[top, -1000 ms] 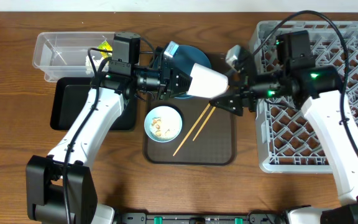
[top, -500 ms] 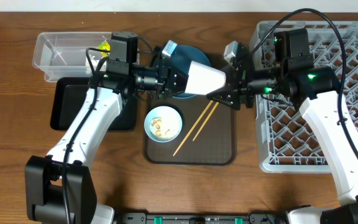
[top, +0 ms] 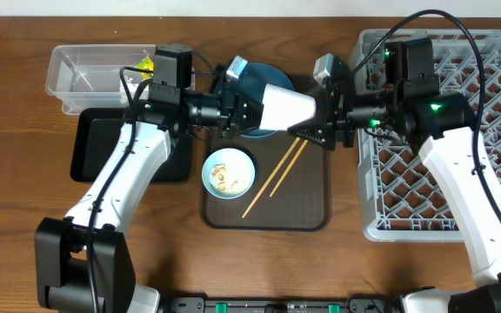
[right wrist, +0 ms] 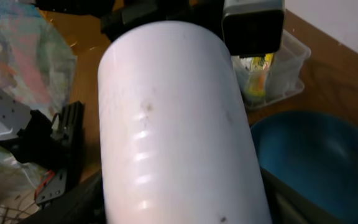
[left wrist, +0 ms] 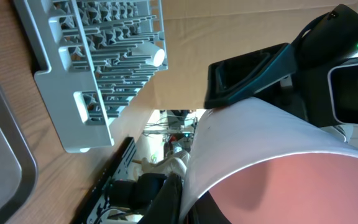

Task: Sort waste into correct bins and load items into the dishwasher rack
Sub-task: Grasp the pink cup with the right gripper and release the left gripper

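- Overhead view: white cup [top: 287, 109] lying sideways in the air above the brown serving tray [top: 307, 209], between the two arms and just left of the dishwasher rack [top: 494, 87].
- Left gripper [top: 249, 111]: clamped together on the cup's rim.
- Right gripper [top: 320, 132]: jaws standing either side of the cup's closed end; impossible to tell whether they press on it.
- Risk, dropped cup: likely if the left gripper lets go before the right one bites. Fall path onto the wooden chopsticks [top: 272, 181] and the light-blue bowl [top: 229, 171] of food bits.
- Risk, slip: smooth, round wall, gripped near the end only.
- Risk, strain: only the left gripper clamped and neither arm pulling.
- Markings: none readable on the cup; print on the yellow-green snack wrapper [right wrist: 257, 78] in the clear tub [top: 85, 69] too small to read.
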`<action>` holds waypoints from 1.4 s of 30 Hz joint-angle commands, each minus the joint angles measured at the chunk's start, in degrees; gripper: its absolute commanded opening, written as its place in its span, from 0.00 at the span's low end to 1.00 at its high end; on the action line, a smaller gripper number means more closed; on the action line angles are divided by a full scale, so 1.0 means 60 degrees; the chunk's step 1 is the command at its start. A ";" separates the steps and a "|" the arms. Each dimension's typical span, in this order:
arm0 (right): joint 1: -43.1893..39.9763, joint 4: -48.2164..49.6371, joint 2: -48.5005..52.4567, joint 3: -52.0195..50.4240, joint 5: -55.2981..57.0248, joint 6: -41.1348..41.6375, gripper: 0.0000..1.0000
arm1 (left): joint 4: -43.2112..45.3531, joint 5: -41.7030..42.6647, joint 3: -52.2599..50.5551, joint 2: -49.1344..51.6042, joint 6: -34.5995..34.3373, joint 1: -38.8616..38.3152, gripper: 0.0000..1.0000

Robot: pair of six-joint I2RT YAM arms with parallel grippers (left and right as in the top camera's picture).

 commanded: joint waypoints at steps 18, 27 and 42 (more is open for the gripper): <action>0.0299 -0.0087 0.0051 0.0069 -0.0244 0.0208 0.79 | -0.0084 0.0044 0.0084 0.0040 -0.0018 -0.0124 0.06; 0.0299 -0.0102 0.0051 0.0069 -0.0248 0.0211 0.76 | -0.0080 0.0047 0.0084 0.0040 -0.0055 -0.0117 0.06; 0.0299 -0.0178 0.0051 0.0069 -0.0248 0.0211 0.72 | 0.1581 0.0466 0.0084 0.0040 -0.1315 -0.0120 0.06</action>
